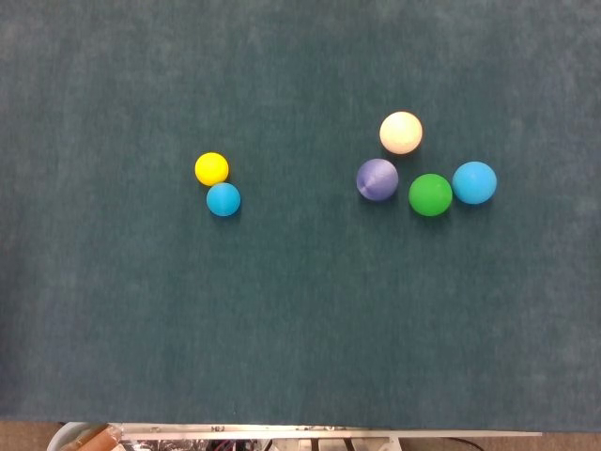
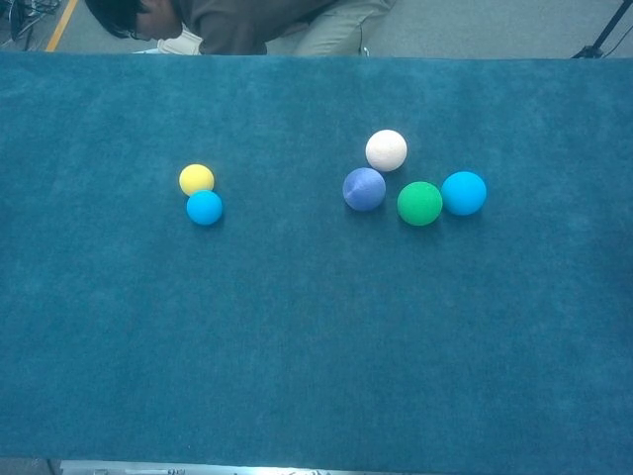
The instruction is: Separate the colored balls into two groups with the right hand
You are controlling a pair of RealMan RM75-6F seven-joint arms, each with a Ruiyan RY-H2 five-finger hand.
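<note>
I find six balls on the surface (image 1: 300, 357), in two clusters well apart.

Left cluster, left of centre: the farther ball (image 1: 211, 168) touches the nearer ball (image 1: 223, 199), which sits slightly to its right.

Right cluster, right of centre: a row of three runs toward the right edge. The inner ball (image 1: 377, 179) lies just beside the middle ball (image 1: 430, 194), and the middle ball touches the outer ball (image 1: 474, 182). A fourth ball (image 1: 401, 132) lies just behind the inner ball, toward the far edge.

A person (image 2: 227, 20) is beyond the far edge, toward the far left corner.
</note>
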